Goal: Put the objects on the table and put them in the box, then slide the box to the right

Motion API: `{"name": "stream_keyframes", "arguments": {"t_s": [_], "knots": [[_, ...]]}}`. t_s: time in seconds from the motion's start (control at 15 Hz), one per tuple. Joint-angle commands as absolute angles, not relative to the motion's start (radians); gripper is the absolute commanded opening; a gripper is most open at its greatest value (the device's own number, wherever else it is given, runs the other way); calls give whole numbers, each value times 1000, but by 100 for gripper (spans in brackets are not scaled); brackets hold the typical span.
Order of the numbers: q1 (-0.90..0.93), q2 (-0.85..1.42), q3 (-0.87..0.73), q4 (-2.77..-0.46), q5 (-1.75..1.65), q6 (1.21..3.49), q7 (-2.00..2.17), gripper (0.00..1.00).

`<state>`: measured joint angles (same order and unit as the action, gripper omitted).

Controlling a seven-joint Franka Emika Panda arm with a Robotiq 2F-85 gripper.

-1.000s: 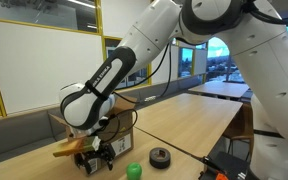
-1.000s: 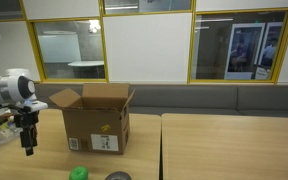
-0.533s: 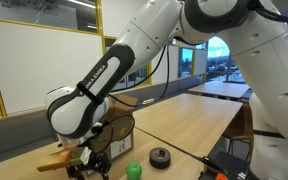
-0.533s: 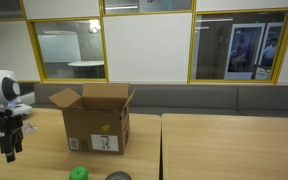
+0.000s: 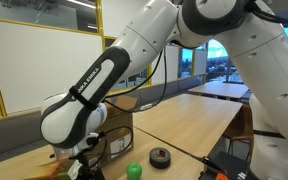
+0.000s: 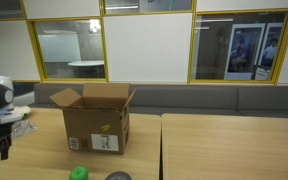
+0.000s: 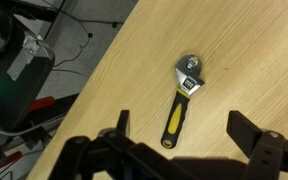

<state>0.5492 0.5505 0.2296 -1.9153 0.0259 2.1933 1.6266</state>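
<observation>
My gripper [image 7: 184, 138] hangs, jaws wide and empty, over the wrench [image 7: 181, 100] lying on bare counter [image 7: 254, 50] near its edge. Since a second ago it has swung farther from the box [image 6: 94, 122].

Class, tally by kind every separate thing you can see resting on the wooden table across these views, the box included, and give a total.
Wrench, yellow and black handle: 1
Small green item: 1
Black round item: 1
Cardboard box, flaps open: 1
Clear plastic bag, crumpled: 1
Total: at least 5
</observation>
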Motion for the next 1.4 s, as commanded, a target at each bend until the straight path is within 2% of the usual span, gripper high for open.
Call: {"name": "stream_keyframes", "arguments": {"t_s": [0.0, 1.33], "knots": [[545, 587, 229, -1922, 60, 2242, 1639, 100], [485, 642, 212, -2104, 109, 2668, 1598, 100]]}}
